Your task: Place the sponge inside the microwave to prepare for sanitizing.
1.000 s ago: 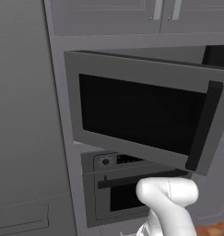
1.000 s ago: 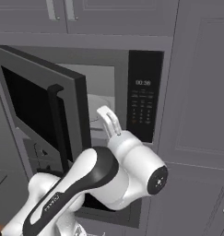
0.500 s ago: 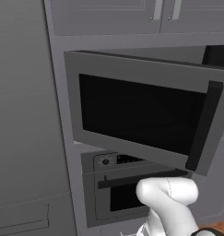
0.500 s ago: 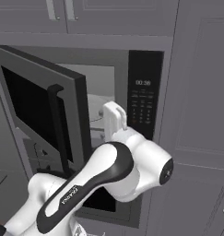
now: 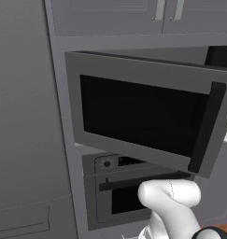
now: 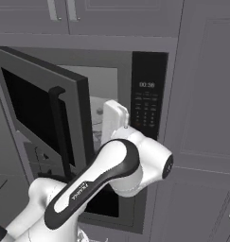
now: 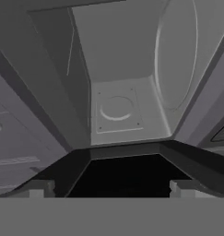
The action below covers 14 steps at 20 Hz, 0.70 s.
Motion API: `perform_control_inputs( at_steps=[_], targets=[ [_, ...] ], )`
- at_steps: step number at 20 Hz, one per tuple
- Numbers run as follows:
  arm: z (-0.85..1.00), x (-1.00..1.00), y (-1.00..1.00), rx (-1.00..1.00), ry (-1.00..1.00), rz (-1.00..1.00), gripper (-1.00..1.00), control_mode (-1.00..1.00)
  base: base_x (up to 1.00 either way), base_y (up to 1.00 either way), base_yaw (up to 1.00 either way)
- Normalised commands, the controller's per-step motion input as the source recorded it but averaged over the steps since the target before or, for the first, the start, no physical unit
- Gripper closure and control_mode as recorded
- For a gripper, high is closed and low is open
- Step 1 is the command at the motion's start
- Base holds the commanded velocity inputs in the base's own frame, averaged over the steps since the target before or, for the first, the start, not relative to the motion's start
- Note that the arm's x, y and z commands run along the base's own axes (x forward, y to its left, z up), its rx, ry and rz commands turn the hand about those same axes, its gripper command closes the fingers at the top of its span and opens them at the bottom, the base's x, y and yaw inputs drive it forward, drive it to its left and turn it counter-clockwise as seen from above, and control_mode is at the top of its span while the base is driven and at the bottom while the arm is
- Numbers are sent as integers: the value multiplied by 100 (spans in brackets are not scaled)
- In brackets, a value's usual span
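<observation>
Microwave (image 6: 147,108) door (image 5: 147,114) open, turntable (image 7: 175,53) bare. My gripper (image 7: 111,188) faces the cavity, jaws spread, empty. Sponge unseen; I judge fetching it comes next.

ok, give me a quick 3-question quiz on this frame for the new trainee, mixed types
1. True or false: the microwave door is closed.
2. Multiple choice: in the right base view, the keypad panel sits where relative to the microwave cavity? A) to its left B) to its right C) below it
3. Short answer: in the hand view, is the gripper open or shut, and is it holding anything?

Key
1. False. The door stands swung open.
2. B.
3. Open, holding nothing, and facing into the cavity.
</observation>
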Motion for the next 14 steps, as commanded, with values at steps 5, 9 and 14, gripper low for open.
perform_control_inputs(
  at_steps=[5,9,14],
  targets=[
    [0,-17,21,8,3,9,-100,-100,0,0,0],
    [0,-23,26,1,0,7,-100,-100,0,0,0],
    [0,-28,25,0,0,7,-100,-100,0,0,0]
  ],
)
